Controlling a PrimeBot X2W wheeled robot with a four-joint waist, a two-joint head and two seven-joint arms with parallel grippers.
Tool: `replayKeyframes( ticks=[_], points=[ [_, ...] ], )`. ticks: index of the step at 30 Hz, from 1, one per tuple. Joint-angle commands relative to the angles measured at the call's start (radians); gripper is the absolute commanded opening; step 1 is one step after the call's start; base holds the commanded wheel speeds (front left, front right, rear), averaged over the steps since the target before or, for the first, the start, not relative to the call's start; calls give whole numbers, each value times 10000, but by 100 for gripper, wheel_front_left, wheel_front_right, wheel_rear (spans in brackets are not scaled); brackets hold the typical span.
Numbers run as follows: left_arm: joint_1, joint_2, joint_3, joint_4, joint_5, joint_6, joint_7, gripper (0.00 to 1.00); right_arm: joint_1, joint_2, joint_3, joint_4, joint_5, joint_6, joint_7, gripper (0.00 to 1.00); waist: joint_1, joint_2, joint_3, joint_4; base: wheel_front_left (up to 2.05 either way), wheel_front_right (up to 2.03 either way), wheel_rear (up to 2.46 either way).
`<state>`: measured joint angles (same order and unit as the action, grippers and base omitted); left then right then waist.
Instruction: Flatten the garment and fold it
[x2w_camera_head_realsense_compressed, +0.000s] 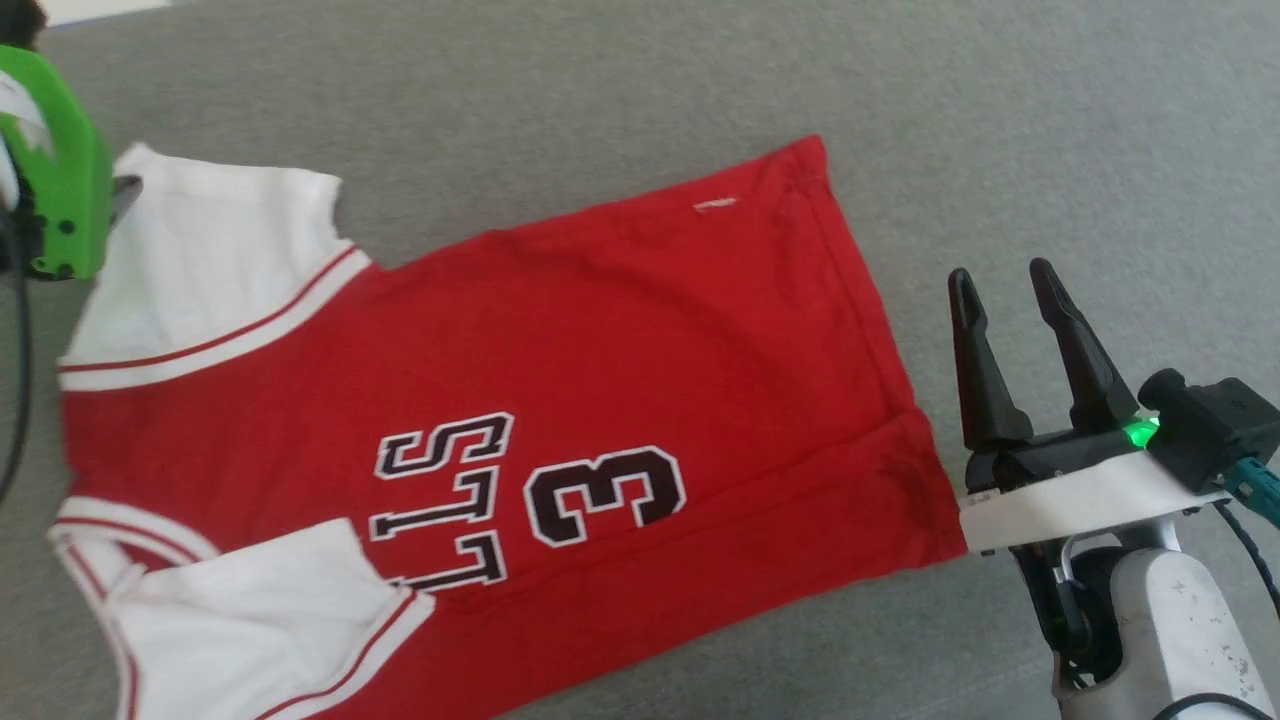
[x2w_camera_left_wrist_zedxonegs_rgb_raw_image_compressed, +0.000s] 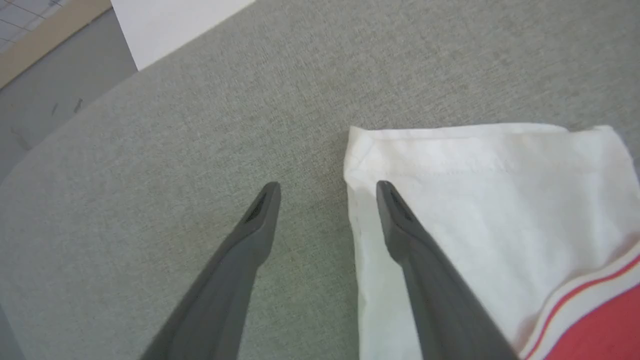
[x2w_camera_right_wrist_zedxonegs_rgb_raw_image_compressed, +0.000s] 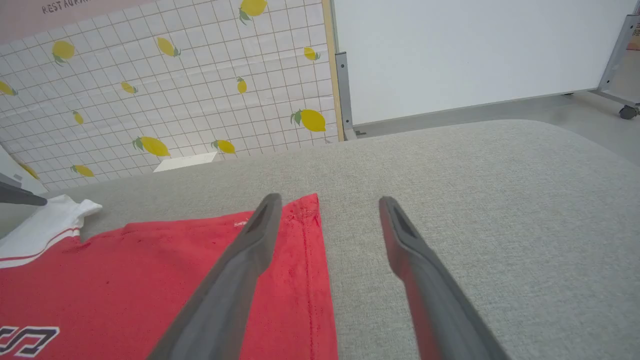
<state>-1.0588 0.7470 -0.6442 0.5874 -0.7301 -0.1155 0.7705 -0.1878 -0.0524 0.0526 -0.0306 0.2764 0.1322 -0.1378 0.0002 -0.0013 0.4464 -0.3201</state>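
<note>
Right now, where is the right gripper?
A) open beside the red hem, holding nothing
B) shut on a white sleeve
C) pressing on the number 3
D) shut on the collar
A: the right gripper stands open beside the hem of the garment, nothing between its fingers.

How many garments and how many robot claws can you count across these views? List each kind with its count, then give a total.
garment: 1
claws: 2 (left claw, right claw)
Total: 3

One garment, one left pincer, one right pincer, one grey surface.
</note>
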Motion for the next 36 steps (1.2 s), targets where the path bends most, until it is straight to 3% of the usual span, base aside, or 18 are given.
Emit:
replayKeyframes(
  ticks=[1,4,12,13,14,21,27,31,36],
  points=[
    [-211,40,82,120,-231,91,345,100,-199,20,-22,111,79,-15,-114,100,-2,13,555,-594,0,0,0],
    [-319,84,192,164,-622,129,1051,100,-212,21,-124,322,152,-15,-234,100,-2,13,617,-655,0,0,0],
    [-347,234,226,106,-656,297,1141,100,-354,21,-76,615,159,-15,-391,100,-2,13,841,-659,0,0,0],
    [-319,225,225,141,-715,304,1235,35,-377,21,-70,632,165,-15,-400,100,-2,13,854,-651,0,0,0],
    [-288,209,221,174,-790,319,1367,0,-403,21,-69,652,171,-15,-409,100,-2,13,862,-637,0,0,0],
    [-265,13,167,125,-812,403,1242,0,-446,22,-175,723,28,-15,-361,100,-2,13,720,-410,0,0,0],
    [-254,-384,114,18,-524,284,-135,0,-441,22,-317,603,-325,-15,32,100,-2,13,179,40,0,0,0],
    [-109,-806,148,-270,-310,156,-1825,0,-465,-181,-510,383,-823,-15,1050,100,-2,13,-317,621,0,0,0],
    [365,-1160,-118,-792,-41,53,-3094,0,-612,-1246,-211,200,-530,-15,2940,100,-2,13,-855,1448,0,0,0]
  ],
)
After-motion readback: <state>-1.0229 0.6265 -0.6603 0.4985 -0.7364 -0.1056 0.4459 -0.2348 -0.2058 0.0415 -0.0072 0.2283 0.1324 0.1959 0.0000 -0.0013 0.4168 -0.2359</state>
